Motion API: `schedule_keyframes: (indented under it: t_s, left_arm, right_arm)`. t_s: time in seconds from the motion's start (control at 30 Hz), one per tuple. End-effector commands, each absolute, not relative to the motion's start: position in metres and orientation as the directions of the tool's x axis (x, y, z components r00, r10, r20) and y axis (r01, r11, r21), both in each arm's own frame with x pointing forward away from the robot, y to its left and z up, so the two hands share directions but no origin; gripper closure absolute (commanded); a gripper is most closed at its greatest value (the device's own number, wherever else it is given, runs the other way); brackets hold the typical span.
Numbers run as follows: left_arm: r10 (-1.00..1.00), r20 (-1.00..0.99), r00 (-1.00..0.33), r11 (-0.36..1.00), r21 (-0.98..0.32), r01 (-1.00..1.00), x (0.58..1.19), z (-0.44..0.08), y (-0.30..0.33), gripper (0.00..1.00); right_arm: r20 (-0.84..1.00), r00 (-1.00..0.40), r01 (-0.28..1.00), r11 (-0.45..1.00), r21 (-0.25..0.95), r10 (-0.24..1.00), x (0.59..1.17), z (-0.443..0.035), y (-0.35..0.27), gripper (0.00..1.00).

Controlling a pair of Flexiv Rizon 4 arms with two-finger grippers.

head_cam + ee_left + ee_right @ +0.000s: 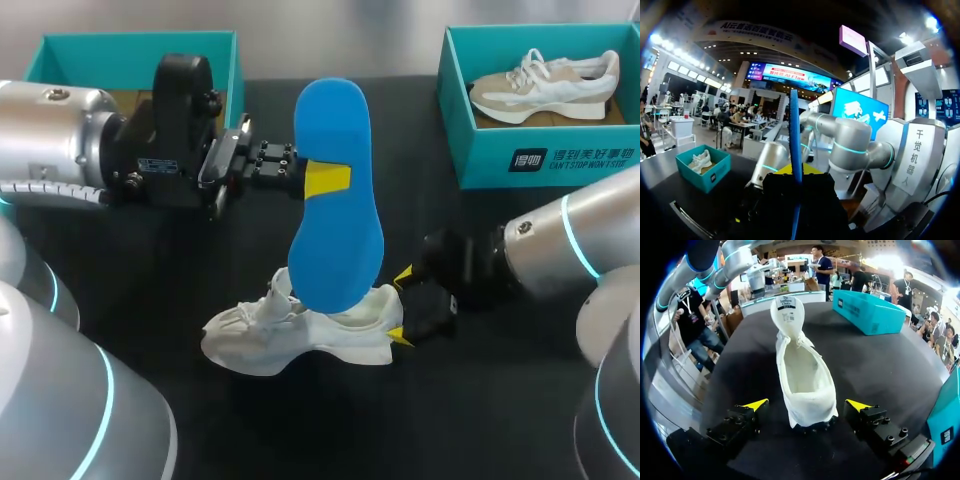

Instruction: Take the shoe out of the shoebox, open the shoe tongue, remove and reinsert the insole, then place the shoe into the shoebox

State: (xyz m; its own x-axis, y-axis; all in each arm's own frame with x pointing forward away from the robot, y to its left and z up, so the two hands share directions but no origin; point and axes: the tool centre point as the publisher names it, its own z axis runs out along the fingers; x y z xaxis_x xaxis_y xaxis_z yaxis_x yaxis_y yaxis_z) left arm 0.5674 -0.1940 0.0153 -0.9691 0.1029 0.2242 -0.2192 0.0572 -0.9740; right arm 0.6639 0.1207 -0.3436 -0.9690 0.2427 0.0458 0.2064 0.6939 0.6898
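Head view: your left gripper [325, 180] pinches a smooth, oval blue foam insole [338, 210] upright above the white fabric shoe [290, 335] on the black table [480, 400]. At the shoe's 2 o'clock, a teal card shoebox [480, 150] holds a beige-and-white sneaker [545, 85]. Left wrist view: the insole [795, 130] stands edge-on in that grip. Right wrist view: your right gripper [807, 405] is spread wide, with its yellow tips flanking the shoe's [805, 370] heel without touching it.

Head camera above, looking down on table [300, 430], left wrist level, right wrist close at shared shoe [805, 380]
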Motion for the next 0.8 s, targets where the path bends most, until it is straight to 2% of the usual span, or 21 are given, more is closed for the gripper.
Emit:
schedule_keyframes:
  t_s: [0.03, 0.43, 0.57, 0.8]
  left_arm:
    - [0.101, 0.224, -0.969, 0.058, -0.974, -0.219, 0.567, 0.015, -0.194, 1.00]
    - [0.101, 0.224, -0.969, 0.058, -0.974, -0.219, 0.567, 0.015, -0.194, 1.00]
    - [0.101, 0.224, -0.969, 0.058, -0.974, -0.219, 0.567, 0.015, -0.194, 1.00]
    - [0.101, 0.224, -0.969, 0.058, -0.974, -0.219, 0.567, 0.015, -0.194, 1.00]
  right_arm:
    - [0.055, -0.964, 0.265, 0.931, 0.252, 0.259, 0.661, -0.336, 0.122, 0.00]
    - [0.005, -0.956, 0.290, 0.947, 0.138, 0.292, 0.659, -0.313, 0.124, 0.00]
    - [-0.021, -0.956, 0.293, 0.956, 0.025, 0.293, 0.661, -0.311, 0.126, 0.00]
    - [-0.045, -0.967, 0.255, 0.965, -0.069, 0.252, 0.668, -0.309, 0.132, 0.00]
